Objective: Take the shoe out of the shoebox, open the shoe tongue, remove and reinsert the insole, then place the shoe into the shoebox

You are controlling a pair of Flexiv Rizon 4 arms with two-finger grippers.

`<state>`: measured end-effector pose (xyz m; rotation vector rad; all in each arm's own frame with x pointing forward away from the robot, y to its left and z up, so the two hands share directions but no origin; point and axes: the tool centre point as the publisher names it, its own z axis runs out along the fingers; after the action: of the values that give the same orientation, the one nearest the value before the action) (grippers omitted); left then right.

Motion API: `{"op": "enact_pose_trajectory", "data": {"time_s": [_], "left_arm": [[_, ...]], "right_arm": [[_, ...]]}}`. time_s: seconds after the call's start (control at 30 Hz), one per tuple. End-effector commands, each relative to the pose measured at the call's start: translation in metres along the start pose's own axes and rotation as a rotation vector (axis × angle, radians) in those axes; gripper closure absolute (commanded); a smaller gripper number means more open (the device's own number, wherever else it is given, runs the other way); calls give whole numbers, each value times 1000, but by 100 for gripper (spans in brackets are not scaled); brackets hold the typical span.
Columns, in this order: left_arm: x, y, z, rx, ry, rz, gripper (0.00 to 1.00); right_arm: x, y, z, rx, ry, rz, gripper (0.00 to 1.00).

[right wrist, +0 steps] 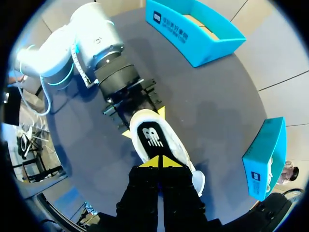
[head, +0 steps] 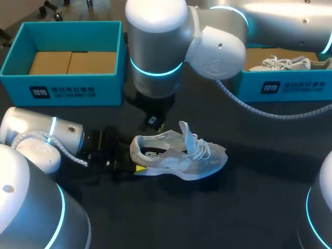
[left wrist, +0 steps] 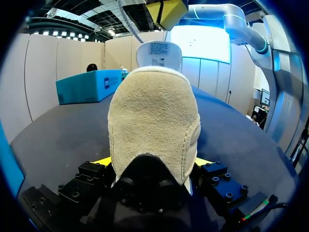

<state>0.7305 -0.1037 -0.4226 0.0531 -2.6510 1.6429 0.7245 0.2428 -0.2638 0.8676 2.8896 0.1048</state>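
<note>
The pale grey-and-white mesh sneaker (head: pixel 179 155) stands mid-table, toe right. Your left claw (left wrist: pixel 153 164) clamps its heel from both sides. The right claw (right wrist: pixel 159 162) hangs over its opening, tips together, holding nothing visible. Risk: pulling the black insole (right wrist: pixel 152 137) upward may drag the heel free.

The dark table (head: pixel 259 207) carried three things. A white sneaker (head: pixel 176 155) rested on its sole, with its heel between the fingers of my left gripper (left wrist: pixel 153 163) and its toe pointing away from them. The shoe's open mouth lay right under my right gripper (right wrist: pixel 159 162). One teal shoebox (head: pixel 67 85) stood off to the side of my left gripper, well apart from it. A second teal shoebox (left wrist: pixel 89 86) stood far ahead of that gripper, beyond the sneaker's toe and to one side.
</note>
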Motion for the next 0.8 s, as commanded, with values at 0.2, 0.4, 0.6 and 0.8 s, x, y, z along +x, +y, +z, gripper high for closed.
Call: {"op": "enact_pose_trajectory", "data": {"time_s": [0.2,0.4,0.6,0.8], "left_arm": [[-1,1,0,-3,2,0,100],[-1,1,0,-3,2,0,100],[-1,1,0,-3,2,0,100],[-1,1,0,-3,2,0,100]], "right_arm": [[1,0,1,0,0,1,100],[1,0,1,0,0,1,100],[-1,3,5,60,-80,-120,100],[-5,-2,15,128,-176,-211,100]]}}
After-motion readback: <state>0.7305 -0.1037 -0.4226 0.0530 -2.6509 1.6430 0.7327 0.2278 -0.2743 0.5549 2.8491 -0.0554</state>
